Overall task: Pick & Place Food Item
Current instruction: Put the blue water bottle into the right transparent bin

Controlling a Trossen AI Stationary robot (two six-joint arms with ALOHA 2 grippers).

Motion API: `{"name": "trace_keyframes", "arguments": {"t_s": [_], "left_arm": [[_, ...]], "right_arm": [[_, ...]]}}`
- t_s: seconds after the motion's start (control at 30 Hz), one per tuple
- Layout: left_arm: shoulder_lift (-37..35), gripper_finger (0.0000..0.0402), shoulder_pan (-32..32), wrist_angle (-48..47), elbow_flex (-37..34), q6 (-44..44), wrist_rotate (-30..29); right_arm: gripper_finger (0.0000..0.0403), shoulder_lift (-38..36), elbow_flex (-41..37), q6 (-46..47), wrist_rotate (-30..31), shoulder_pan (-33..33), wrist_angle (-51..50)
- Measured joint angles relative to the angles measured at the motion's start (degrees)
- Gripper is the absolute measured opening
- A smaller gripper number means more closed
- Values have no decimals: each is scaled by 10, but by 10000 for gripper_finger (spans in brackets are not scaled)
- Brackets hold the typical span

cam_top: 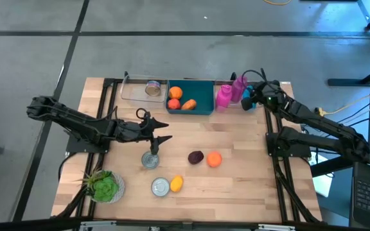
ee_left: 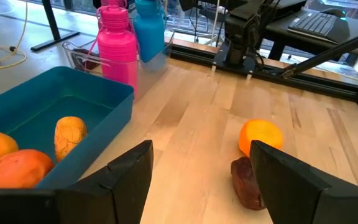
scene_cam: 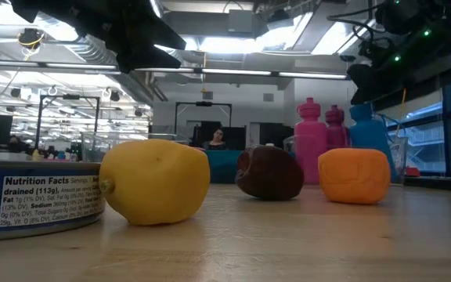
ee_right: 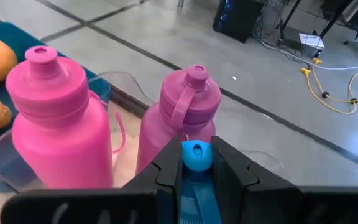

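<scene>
Top-down and wrist views of a pick-and-place step. The left gripper (cam_top: 162,139) hangs over the middle of the bench (cam_top: 249,186) with its fingers spread and nothing between them, aimed toward the loose food to its right: a dark purple item (cam_top: 196,157) close to an orange (cam_top: 214,159). The teal bin (cam_top: 201,108) at the far edge already holds an orange (cam_top: 175,93), a red fruit (cam_top: 173,104) and a small potato-like piece (cam_top: 189,104). A yellow lemon (cam_top: 176,183) lies near a tin (cam_top: 160,187) at the near edge. The right gripper (ee_right: 196,163) is closed on the cap of a blue bottle (cam_top: 248,94) beside two pink bottles (cam_top: 224,96). Judged best practice: descend on one fruit only, centring the fingers so the close neighbour is not nudged, then close gently.
</scene>
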Motion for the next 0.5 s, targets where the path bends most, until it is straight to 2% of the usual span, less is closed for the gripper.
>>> {"name": "trace_keyframes", "arguments": {"t_s": [0.37, 0.5], "left_arm": [[0, 260, 0, 0, 0, 0, 0], [0, 260, 0, 0, 0, 1, 0]], "right_arm": [[58, -1, -14, 5, 0, 0, 23], [74, -1, -14, 5, 0, 0, 23]]}}
